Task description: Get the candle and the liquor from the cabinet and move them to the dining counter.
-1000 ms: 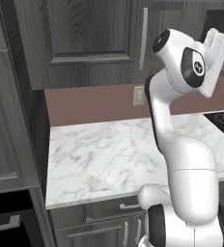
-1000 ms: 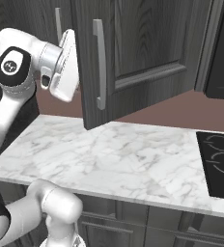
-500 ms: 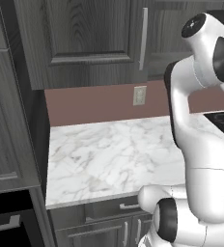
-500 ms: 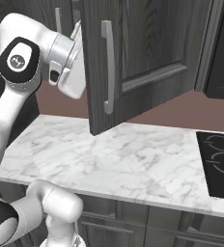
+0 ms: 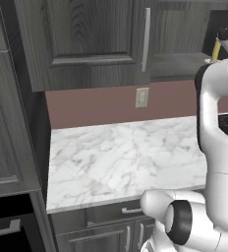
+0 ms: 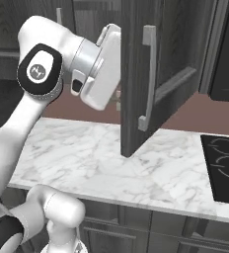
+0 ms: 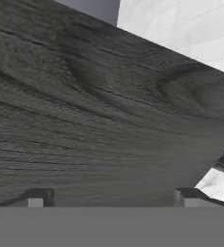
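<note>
One dark grey cabinet (image 6: 156, 74) with a door swung open, robot hand raised beside it.

The cabinet fills the top of the left base view; its open door hangs in the centre of the right base view over a white marble counter (image 5: 130, 157). The gripper (image 7: 111, 195), fingertips wide apart and holding nothing, faces close wood grain. The candle (image 5: 216, 49), a tan sliver, shows at the upper right edge of the left base view, inside the cabinet.

The cabinet (image 6: 136, 74) door is hanging open; the tan candle (image 5: 216, 50) is standing upright inside the cabinet.
</note>
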